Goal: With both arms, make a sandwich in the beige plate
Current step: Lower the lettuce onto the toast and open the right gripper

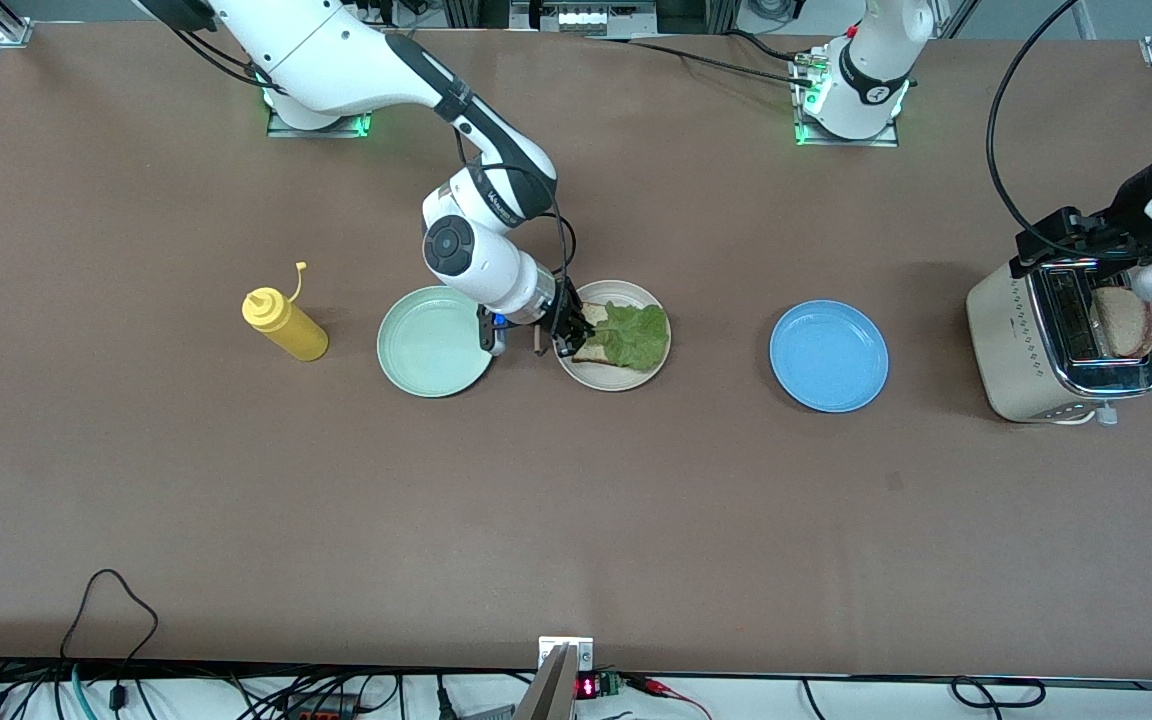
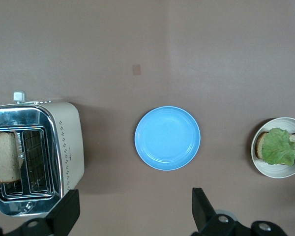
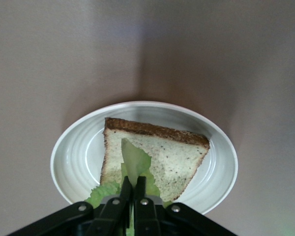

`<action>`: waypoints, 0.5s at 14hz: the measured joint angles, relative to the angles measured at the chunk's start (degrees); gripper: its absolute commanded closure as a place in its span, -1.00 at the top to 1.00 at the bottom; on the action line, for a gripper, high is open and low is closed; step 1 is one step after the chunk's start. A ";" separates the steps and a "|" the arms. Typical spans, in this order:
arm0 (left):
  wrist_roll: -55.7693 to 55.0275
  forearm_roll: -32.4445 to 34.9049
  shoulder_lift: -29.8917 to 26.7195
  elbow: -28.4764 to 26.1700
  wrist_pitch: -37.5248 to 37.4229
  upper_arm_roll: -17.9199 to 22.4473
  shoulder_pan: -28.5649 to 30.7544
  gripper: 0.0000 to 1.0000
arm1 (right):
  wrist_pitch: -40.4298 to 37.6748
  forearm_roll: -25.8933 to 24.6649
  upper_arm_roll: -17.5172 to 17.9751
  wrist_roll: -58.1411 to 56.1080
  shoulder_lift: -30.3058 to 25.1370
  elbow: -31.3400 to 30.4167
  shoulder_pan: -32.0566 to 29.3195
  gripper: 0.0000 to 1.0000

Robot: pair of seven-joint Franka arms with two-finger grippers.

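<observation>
Tabletop: right gripper [image 1: 564, 335] pinches lettuce [image 1: 633, 335] over beige plate [image 1: 626, 379].

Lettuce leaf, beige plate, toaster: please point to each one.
lettuce leaf [image 1: 633, 335], front view, leaf middle.
beige plate [image 1: 616, 381], front view, bare rim.
toaster [image 1: 1004, 340], front view, beige side wall.

Two white arms [image 1: 356, 50] with black joint bands, cables and pincers.

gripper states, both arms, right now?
Right gripper: shut on the lettuce leaf, over the bread slice on the beige plate.
Left gripper: open, holding nothing, up over the table by the toaster.
</observation>
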 measured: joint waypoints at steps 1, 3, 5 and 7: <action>0.00 0.00 0.00 0.00 0.00 -0.02 -0.02 1.00 | 0.22 0.00 0.00 0.00 0.32 0.00 0.10 -0.26; 0.00 0.00 -0.01 0.00 -0.17 -0.03 -0.03 1.00 | 0.41 -0.03 -0.02 -0.30 0.63 0.00 0.14 1.00; 0.00 0.00 -0.01 0.00 -0.26 -0.03 -0.03 1.00 | 0.59 -0.07 -0.07 -1.42 0.64 0.01 0.14 1.00; 0.00 0.00 -0.01 0.00 -0.29 -0.03 -0.03 1.00 | 1.35 -0.07 -0.28 -3.82 0.48 0.30 0.01 1.00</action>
